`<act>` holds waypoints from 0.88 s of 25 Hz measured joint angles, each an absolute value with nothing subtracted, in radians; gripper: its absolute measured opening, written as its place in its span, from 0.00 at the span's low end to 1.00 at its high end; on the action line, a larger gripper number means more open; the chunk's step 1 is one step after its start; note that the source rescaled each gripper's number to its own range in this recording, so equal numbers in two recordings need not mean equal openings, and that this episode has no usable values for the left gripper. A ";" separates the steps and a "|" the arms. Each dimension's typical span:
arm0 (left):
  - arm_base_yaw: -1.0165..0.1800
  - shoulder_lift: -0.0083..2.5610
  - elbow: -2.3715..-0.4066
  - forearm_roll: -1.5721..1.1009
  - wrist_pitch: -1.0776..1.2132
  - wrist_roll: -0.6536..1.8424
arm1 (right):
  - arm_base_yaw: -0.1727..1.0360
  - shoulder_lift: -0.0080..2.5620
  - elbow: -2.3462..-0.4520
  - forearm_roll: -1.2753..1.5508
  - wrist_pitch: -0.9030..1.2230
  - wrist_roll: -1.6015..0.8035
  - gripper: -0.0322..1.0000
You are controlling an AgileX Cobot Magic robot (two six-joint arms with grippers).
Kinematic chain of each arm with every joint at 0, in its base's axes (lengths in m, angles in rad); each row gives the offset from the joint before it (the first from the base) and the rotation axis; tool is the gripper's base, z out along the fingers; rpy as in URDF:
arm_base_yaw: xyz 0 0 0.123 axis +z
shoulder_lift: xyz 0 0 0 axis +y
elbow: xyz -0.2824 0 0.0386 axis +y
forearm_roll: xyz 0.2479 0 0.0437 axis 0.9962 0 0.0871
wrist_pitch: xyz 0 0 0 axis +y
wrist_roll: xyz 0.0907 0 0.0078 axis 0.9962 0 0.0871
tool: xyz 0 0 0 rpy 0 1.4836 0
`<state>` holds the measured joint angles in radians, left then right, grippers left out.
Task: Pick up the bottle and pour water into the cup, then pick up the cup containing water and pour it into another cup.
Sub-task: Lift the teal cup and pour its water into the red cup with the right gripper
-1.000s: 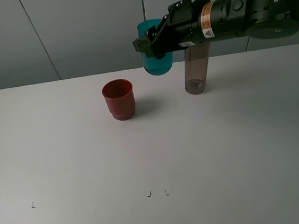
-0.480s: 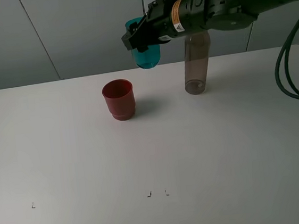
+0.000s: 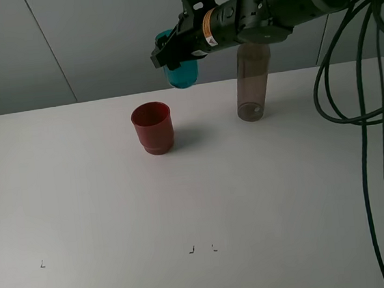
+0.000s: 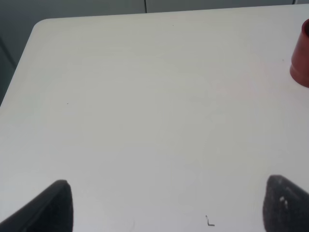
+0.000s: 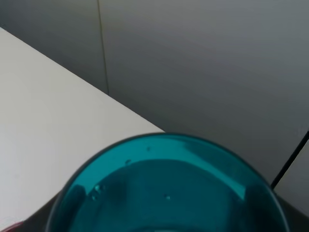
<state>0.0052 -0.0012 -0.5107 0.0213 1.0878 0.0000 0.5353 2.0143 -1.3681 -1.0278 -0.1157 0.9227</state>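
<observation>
Tumbler of teal translucent plastic (image 3: 184, 77) hangs clamped in the right gripper (image 3: 172, 55), up behind the squat opaque red plastic cup (image 3: 153, 127). Second pour looks under way; next it needs centring over that rim, then tilting.

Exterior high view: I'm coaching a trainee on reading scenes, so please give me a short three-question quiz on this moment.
1. True or false: the right pincer holds the teal cup off the table.
2. Where is the bottle? A) lying on its side B) standing upright on the table, to the right of the red cup in the exterior view C) held in the air
3. Fill in: the left pincer is ____ and holds nothing.
Key: 1 true; 2 B; 3 open.
</observation>
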 joint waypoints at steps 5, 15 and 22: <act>0.005 -0.001 -0.511 0.021 1.088 0.000 | 0.537 2.041 -1.394 -1.035 -0.093 0.884 0.12; 0.005 -0.001 -0.511 0.021 1.088 0.000 | 0.573 2.058 -1.403 -1.035 -0.040 0.749 0.12; 0.005 -0.001 -0.511 0.021 1.088 0.000 | 0.579 2.058 -1.403 -1.035 -0.023 0.697 0.12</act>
<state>0.0052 -0.0012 -0.5107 0.0213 1.0878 0.0000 0.5792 2.0576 -1.4027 -1.0348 -0.0232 0.6972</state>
